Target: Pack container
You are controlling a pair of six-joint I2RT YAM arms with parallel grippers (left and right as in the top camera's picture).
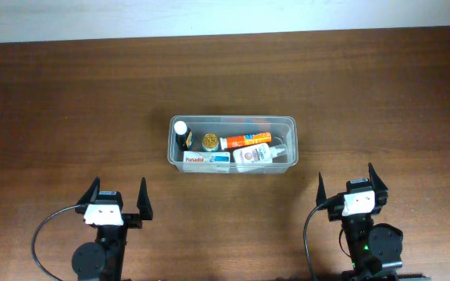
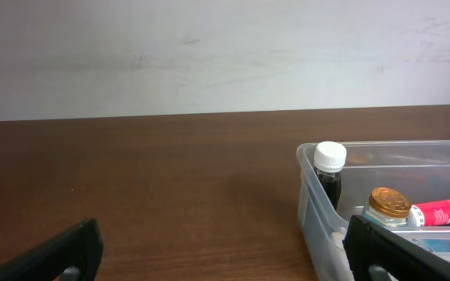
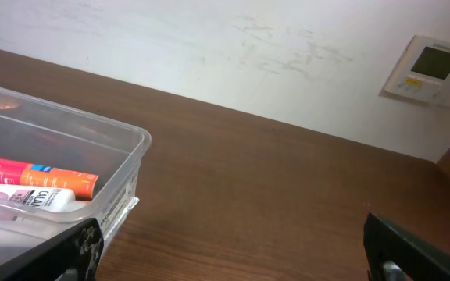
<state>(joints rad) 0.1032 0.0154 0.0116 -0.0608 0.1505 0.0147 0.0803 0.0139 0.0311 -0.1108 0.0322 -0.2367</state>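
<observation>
On the counter [image 1: 69, 101], centred in the overhead view, sits the container [image 1: 233, 118], its long axis running 9 to 3 o'clock. A box [image 1: 196, 159] at its 7 o'clock corner reads "Panadol". At 7 and 5 o'clock of it, the left tool [image 1: 119, 187] and right tool [image 1: 345, 176] stand spread, gripping nothing. Only the right wrist view shows a wall panel [image 3: 430, 69]; only the left wrist view shows the white-capped bottle [image 2: 330, 168] side-on.

The clear container [image 3: 128, 150] sits at the centre of the brown table [image 3: 272, 179], holding an orange tube [image 3: 37, 175] beside a white bottle [image 3: 33, 197]. The right gripper [image 3: 226, 230] has its fingers spread wide. A thermostat [image 3: 430, 69] hangs on the wall.
</observation>
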